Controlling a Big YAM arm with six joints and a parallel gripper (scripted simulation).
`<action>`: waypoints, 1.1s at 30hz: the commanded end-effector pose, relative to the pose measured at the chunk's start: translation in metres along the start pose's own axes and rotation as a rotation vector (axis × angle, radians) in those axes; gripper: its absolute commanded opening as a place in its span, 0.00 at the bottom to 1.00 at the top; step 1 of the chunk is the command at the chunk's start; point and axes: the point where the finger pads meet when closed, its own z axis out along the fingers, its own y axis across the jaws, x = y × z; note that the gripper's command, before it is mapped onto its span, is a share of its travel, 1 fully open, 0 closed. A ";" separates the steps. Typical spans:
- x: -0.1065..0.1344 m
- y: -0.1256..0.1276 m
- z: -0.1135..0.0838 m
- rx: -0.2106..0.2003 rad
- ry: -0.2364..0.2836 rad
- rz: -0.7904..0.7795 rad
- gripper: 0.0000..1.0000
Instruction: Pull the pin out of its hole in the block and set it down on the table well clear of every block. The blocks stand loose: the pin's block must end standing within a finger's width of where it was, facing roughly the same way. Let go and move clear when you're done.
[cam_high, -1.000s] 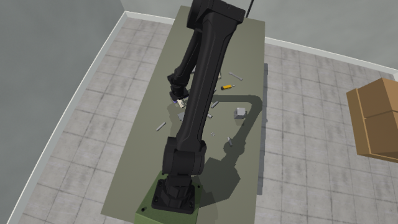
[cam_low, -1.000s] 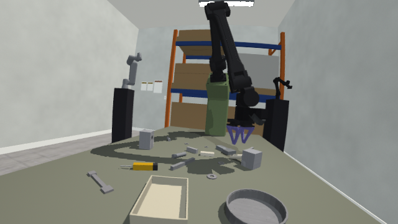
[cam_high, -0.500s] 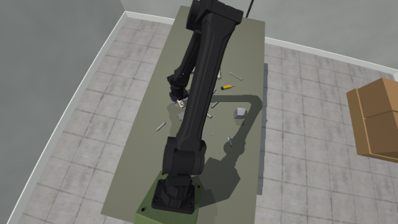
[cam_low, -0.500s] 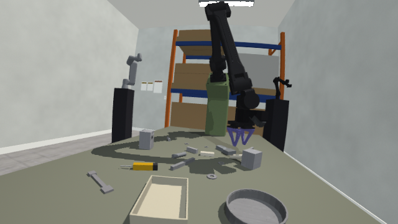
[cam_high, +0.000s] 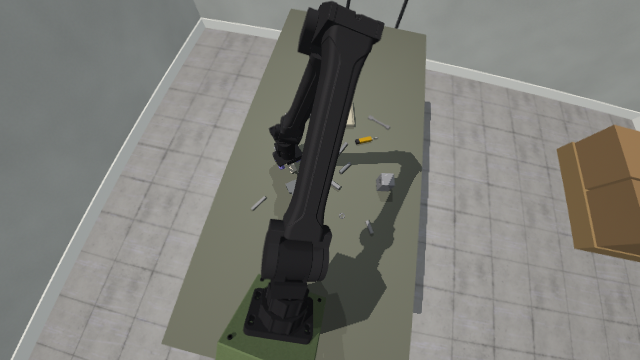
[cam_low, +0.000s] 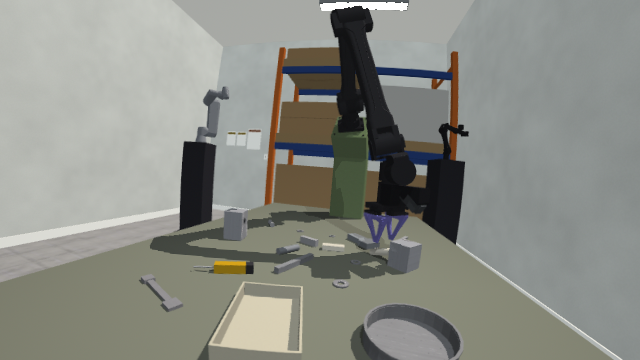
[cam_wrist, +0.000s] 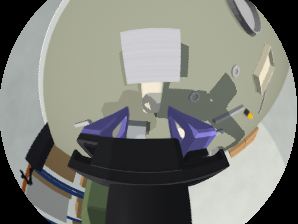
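Note:
The cream pin (cam_low: 382, 251) (cam_wrist: 151, 90) lies level, one end in the side of a grey block (cam_low: 404, 256) (cam_wrist: 152, 56), its free end pointing toward the gripper. The block stands upright on the table. My gripper (cam_low: 384, 240) (cam_wrist: 148, 110) is open and empty, pointing down. Its purple fingertips are above the pin's free-end side, one to each side of it in the wrist view. Their exact height over the pin is hard to tell. The arm hides much of this area in the top view. Another grey block (cam_high: 385, 181) (cam_low: 235, 225) with a hole stands apart.
A flat grey piece (cam_low: 362, 241) (cam_wrist: 136, 130) lies close beside the fingers. A cream bar (cam_low: 333, 247), several grey bars, a washer (cam_low: 341, 284) and a yellow-handled tool (cam_high: 365, 140) (cam_low: 232, 267) lie around. A cream tray (cam_low: 256, 352) and a round dish (cam_low: 367, 340) stand beyond the block.

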 end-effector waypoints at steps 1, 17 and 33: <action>0.003 -0.011 0.009 0.013 0.002 0.003 0.60; 0.004 -0.013 0.014 0.014 0.005 0.006 0.60; 0.006 -0.013 0.027 0.012 0.009 0.006 0.60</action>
